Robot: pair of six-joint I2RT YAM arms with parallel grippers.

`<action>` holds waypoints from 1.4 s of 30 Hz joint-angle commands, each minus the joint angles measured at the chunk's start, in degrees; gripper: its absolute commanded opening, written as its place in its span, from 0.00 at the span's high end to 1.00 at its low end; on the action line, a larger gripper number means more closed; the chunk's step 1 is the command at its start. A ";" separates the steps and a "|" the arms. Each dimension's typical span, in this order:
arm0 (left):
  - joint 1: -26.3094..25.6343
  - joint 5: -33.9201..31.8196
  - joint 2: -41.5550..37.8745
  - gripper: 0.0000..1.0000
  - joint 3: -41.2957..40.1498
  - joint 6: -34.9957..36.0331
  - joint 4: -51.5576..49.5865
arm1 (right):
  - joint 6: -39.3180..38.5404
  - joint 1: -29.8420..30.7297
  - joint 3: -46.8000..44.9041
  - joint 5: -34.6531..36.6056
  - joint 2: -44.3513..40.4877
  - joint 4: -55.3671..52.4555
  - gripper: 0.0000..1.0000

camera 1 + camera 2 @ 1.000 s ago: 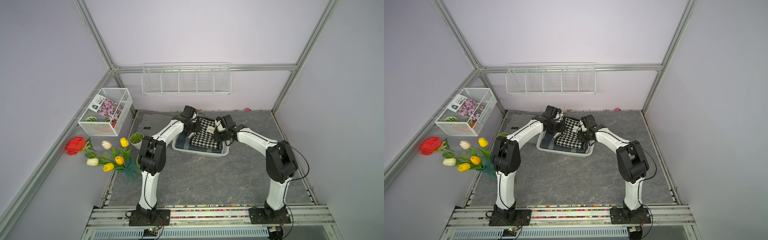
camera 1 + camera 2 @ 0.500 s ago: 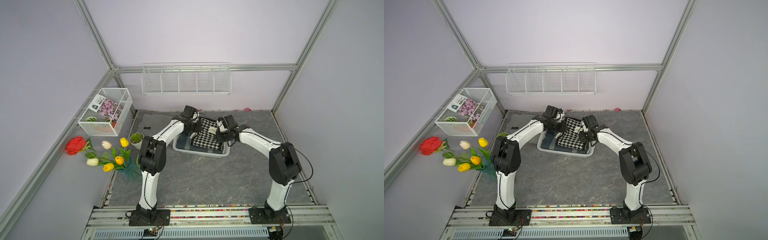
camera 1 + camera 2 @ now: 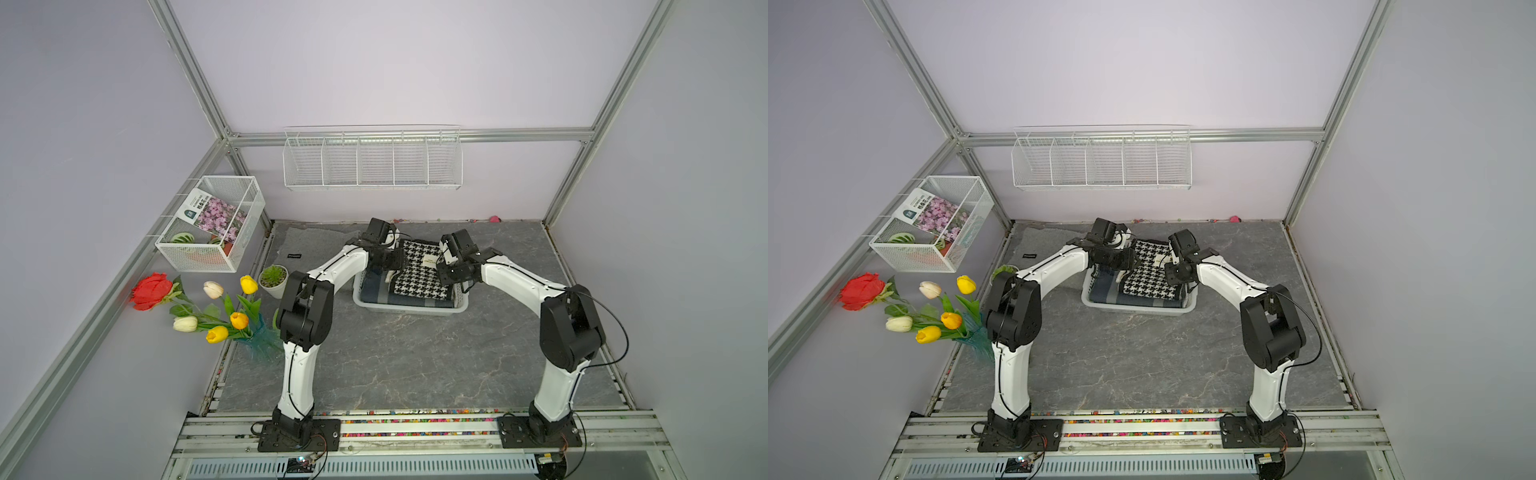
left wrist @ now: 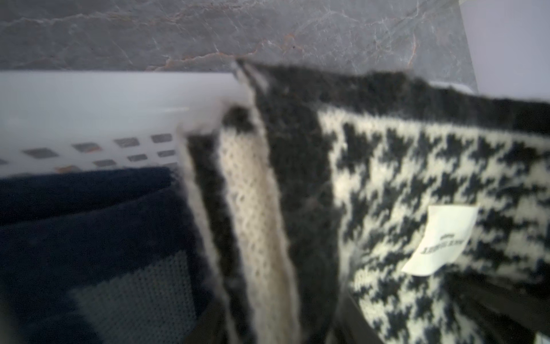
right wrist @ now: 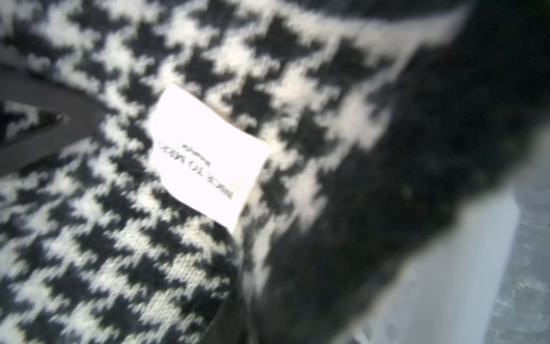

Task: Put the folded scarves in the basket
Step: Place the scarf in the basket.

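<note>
The folded black-and-white houndstooth scarf [image 3: 419, 278] [image 3: 1152, 274] lies in the low white basket [image 3: 409, 309] [image 3: 1138, 311], with a white label on top. It rests beside a dark blue folded cloth [image 3: 372, 286] [image 4: 89, 238]. My left gripper [image 3: 395, 266] [image 4: 279, 321] is at the scarf's left folded edge, open, the edge lying between its spread fingers. My right gripper [image 3: 442, 272] [image 5: 272, 321] is at the scarf's right edge, open; one finger [image 5: 223, 321] shows over the houndstooth, the other by the black edge. The basket's slotted wall [image 4: 89, 104] [image 5: 461, 283] shows close by.
A small potted plant [image 3: 273, 278] stands left of the basket, near a vase of tulips and a red rose [image 3: 232, 320]. A white mesh box [image 3: 212, 228] hangs on the left wall. A long wire rack [image 3: 372, 160] hangs on the back wall. A grey mat [image 3: 307, 245] lies at the back left.
Both grippers have opened at the scarf's edges, letting go of it. The scarf stays in the basket and the arms have barely moved.
</note>
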 commanded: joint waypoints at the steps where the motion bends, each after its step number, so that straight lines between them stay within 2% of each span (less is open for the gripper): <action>1: 0.61 -1.31 -1.84 0.48 -2.38 0.21 -1.33 | -0.33 -1.08 -1.41 5.68 -2.12 -4.10 0.55; 8: 0.46 0.21 -7.19 0.41 -5.33 -0.84 1.05 | 0.20 -1.07 -4.02 6.34 -6.97 -2.63 0.51; 14: 0.52 -2.78 -11.69 0.38 -7.74 -1.02 0.62 | 0.76 -0.86 -6.95 7.26 -13.39 -1.37 0.50; 18: 0.52 -5.65 -13.46 0.38 -8.59 -1.69 0.08 | 0.39 -0.06 -8.75 1.77 -15.51 0.40 0.49; 24: 0.50 -3.68 -12.67 0.38 -10.18 -2.33 2.35 | 0.73 4.48 -10.80 -6.40 -14.80 5.68 0.51; 27: 0.52 -3.71 -10.92 0.42 -10.28 -2.40 3.16 | 0.71 5.18 -9.73 -6.40 -11.68 5.69 0.51; 29: 0.59 -4.16 -9.97 0.50 -10.26 -2.40 2.89 | -0.02 4.97 -7.83 -1.88 -8.69 3.00 0.52; 30: 0.56 -4.54 -9.81 0.55 -10.59 -2.16 3.01 | -0.59 4.50 -7.07 -0.14 -7.00 1.85 0.52; 31: 0.61 -4.81 -9.81 0.64 -11.05 -2.07 3.28 | -0.84 3.60 -6.81 0.11 -5.64 1.59 0.52; 35: 0.70 -6.57 -9.45 0.85 -11.15 -1.88 2.59 | -0.65 1.80 -7.43 -2.40 -4.16 2.99 0.52; 40: 0.78 -6.40 -10.40 0.85 -11.65 -1.96 2.39 | -0.35 2.28 -10.26 -1.63 -11.61 4.52 0.49; 42: 0.79 -6.56 -12.33 0.69 -12.89 -2.13 2.87 | -0.19 2.30 -11.94 -0.76 -15.09 5.45 0.48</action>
